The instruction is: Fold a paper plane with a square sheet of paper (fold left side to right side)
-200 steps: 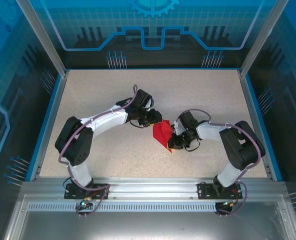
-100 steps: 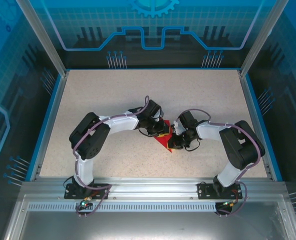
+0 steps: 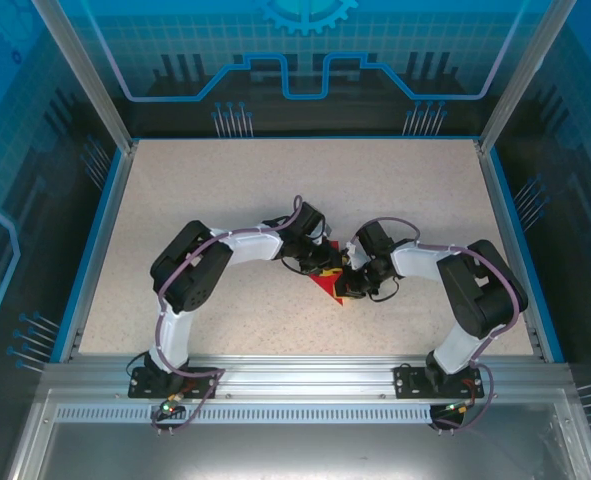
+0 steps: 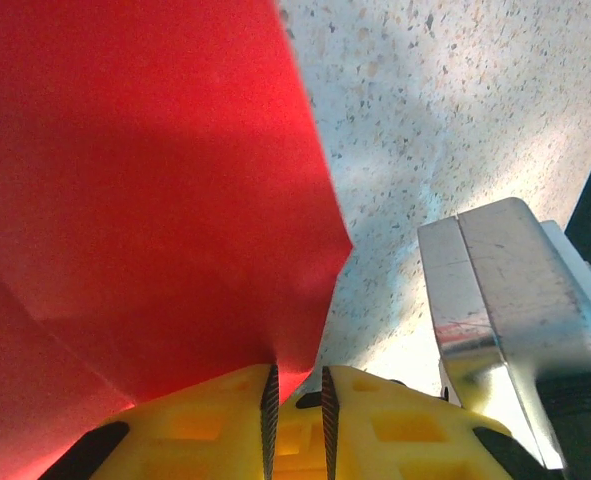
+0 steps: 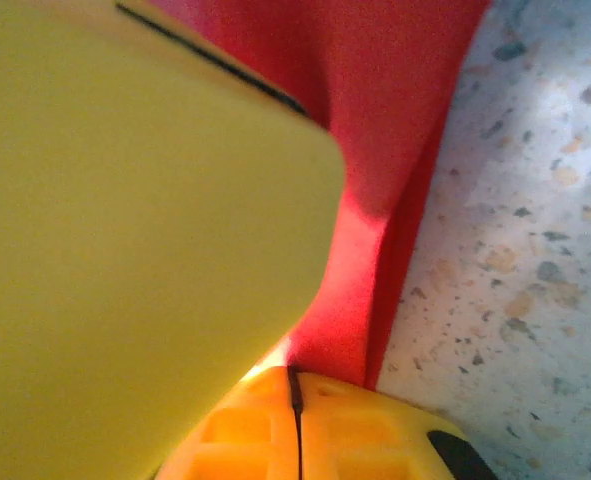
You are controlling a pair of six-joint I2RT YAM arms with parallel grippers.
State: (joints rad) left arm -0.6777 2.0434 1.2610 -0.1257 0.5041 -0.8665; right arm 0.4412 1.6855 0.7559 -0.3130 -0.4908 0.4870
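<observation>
Your right gripper is clamped on the red sheet at its fold, pinning it so it can't slide; just left of and beyond that gripper, your left gripper straddles the sheet's corner, jaws barely apart. I can't tell if it's gripping, but it's probably set to carry the flap across

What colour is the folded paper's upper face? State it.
Bright red; the folded paper shows best in the left wrist view.
</observation>
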